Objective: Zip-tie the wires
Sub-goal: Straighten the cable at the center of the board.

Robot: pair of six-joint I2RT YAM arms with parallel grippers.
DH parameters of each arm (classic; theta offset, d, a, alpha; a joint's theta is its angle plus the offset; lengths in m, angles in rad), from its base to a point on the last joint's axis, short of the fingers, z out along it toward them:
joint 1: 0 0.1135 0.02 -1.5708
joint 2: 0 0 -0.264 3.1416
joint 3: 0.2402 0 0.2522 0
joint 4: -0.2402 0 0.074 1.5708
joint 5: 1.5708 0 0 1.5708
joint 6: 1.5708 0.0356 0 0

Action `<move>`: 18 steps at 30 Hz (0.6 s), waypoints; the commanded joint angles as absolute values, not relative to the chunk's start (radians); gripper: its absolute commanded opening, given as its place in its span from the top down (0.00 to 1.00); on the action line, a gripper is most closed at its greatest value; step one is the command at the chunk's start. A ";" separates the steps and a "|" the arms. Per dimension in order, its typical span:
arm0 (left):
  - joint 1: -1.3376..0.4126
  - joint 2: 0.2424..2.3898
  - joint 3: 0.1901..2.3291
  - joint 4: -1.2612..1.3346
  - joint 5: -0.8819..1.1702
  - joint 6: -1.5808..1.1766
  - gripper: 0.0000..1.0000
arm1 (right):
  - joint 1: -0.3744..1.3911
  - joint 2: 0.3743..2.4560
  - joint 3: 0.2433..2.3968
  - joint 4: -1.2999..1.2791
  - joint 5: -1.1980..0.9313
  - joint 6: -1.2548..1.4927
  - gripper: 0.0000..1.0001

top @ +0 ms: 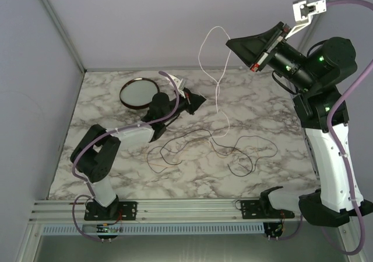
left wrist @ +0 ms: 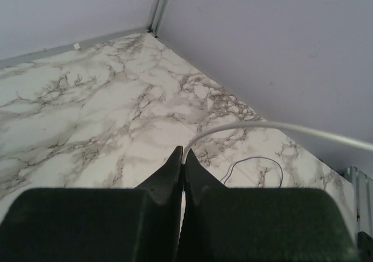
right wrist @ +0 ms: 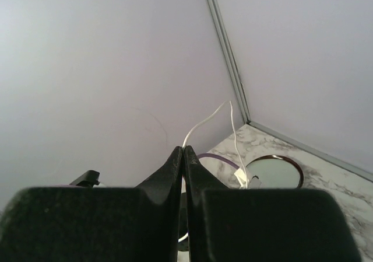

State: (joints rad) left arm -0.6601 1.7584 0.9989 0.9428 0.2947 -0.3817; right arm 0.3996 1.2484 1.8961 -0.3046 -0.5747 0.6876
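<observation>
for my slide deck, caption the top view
Raised right gripper holds a thin white cord up over loose thin dark wires

left pincer (top: 200,100) low, closed; right pincer (top: 229,40) high in air, closed

text: none legible | labels: none | numbers: none

Clad in glossy white shells along the long links of left arm (top: 137,135) and right arm (top: 326,151) alike, matt black at joints and bases. Draped with thick lilac cables (top: 345,128) running link to link. Lit by small green lights (top: 319,58) on the right arm's black housings. Tipped with black, wedge-shaped claws narrowing to thin points: left claw (left wrist: 182,156), right claw (right wrist: 183,151).
</observation>
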 commanded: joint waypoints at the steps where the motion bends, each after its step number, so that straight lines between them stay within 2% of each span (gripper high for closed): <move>1: -0.661 1.728 1.035 0.998 0.286 -0.353 1.00 | 0.370 1.214 1.877 -0.256 -0.581 0.694 1.00; 6: -0.627 1.587 1.034 0.682 0.231 -0.215 1.00 | 0.283 1.185 1.779 -0.316 -0.580 0.666 1.00; 9: -0.604 1.483 1.037 0.443 0.167 -0.120 1.00 | 0.220 1.182 1.755 -0.450 -0.541 0.586 1.00; 14: -0.598 1.322 1.078 0.093 0.037 0.023 1.00 | 0.189 1.224 1.831 -0.839 -0.212 0.354 1.00; 18: -0.603 1.225 1.110 -0.023 0.025 0.037 1.00 | 0.188 1.227 1.812 -0.977 0.051 0.283 1.00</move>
State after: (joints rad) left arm -0.5957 1.3064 1.0653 0.1997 0.0780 -0.0437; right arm 0.1959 1.2324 1.7882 -0.7380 -0.2607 0.4175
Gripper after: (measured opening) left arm 0.005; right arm 0.005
